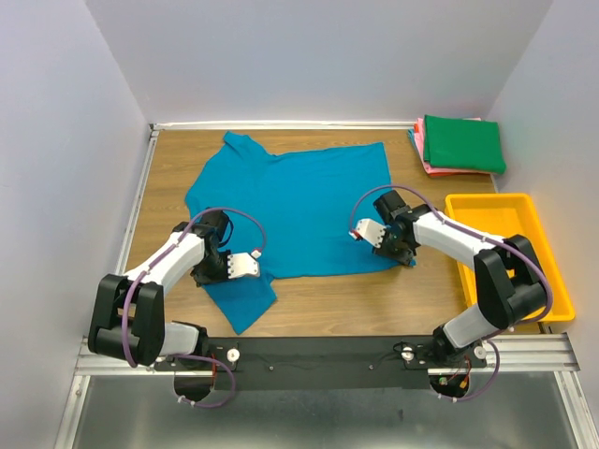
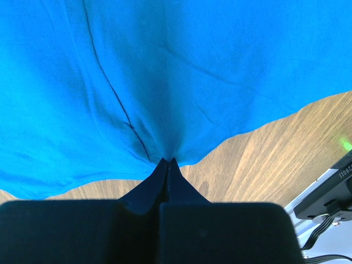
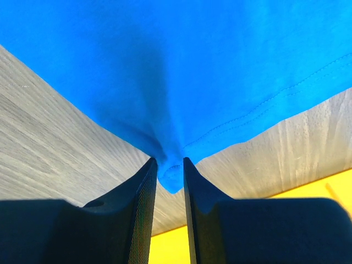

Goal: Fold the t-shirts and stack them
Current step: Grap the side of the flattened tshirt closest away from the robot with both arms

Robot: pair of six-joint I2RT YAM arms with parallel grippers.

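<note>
Along the right side of the desk sits a yellow tray, and the right arm reaches across its left rim to get to the middle. Behind the tray, in the far right corner, a folded green shirt lies on top of folded pink shirts, whose edges show at the left and front of the pile. That pile is well apart from both arms. Pale walls close the desk in on the left, back and right.

The teal shirt is spread flat over the middle of the desk, lying sideways. One sleeve points to the back wall, the other points toward the arms at the near left, and the hem runs along the right edge.

The left tool is at the shirt's near left, where the near sleeve joins the body. Its jaws are pressed together on the cloth. A dark seam runs straight down into the grip, and the fabric gathers to a small point there.

The right tool is at the near right corner of the shirt, just beside the tray. Its jaws stand only a little apart, with a bunched fold of the stitched hem pinched between them. Bare wood shows on either side of that fold, and the yellow of the tray shows below the jaws.
</note>
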